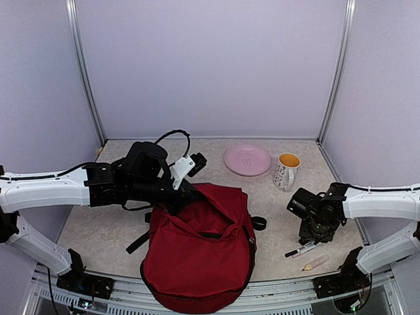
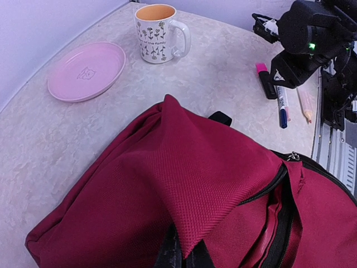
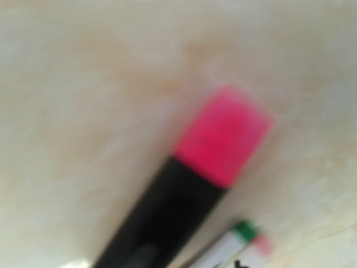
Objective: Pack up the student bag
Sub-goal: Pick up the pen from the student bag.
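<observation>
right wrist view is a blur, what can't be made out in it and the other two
- Right wrist view: the highlighter is blurred and cut off by the bottom edge; the pen beside it shows only a tip.
- Top view: the right gripper points down, its own body hiding whether it is open.
- Left wrist view: a flap of the bag covers the left gripper and the inside.

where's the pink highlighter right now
On the table at the right side, directly beneath the right gripper. The right wrist view looks straight down on the pink highlighter, with a white marker beside it, right of the student bag.
</observation>
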Controlling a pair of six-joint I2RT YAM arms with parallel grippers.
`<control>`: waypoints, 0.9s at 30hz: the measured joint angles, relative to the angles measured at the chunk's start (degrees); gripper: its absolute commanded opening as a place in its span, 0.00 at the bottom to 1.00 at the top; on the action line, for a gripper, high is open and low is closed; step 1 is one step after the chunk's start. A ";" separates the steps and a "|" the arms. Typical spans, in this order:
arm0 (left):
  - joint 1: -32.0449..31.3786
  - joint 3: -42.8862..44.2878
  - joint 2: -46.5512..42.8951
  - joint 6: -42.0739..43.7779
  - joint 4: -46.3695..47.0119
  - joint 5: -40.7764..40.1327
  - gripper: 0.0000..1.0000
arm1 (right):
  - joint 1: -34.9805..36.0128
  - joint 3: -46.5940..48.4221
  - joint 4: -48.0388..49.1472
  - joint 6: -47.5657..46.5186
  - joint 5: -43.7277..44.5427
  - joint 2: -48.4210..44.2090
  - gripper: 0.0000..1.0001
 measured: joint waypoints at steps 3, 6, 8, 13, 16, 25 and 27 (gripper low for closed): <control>0.50 -0.42 -0.07 0.35 0.52 1.36 0.00 | -3.10 -2.60 1.03 2.03 0.35 -1.62 0.60; 0.72 -1.49 -0.44 0.68 1.29 1.81 0.00 | -5.86 -4.94 3.58 2.25 0.17 -4.02 0.62; 0.74 -1.84 -0.63 0.90 1.27 2.05 0.00 | -7.61 -6.64 6.86 1.18 -0.46 -4.72 0.62; 0.90 -2.10 -1.01 1.22 1.40 2.25 0.00 | -11.30 -7.56 12.41 -2.34 -1.62 -4.33 0.62; 0.92 -2.16 -1.07 1.36 1.49 2.32 0.00 | -12.68 -7.54 14.88 -4.98 -2.03 -3.76 0.63; 1.44 -2.16 -1.07 1.49 1.53 2.93 0.00 | -14.36 -7.34 21.07 -12.11 -5.86 0.79 0.55; 1.55 -2.16 -1.07 1.49 1.55 3.08 0.00 | -14.45 -6.88 21.27 -13.18 -6.08 1.60 0.50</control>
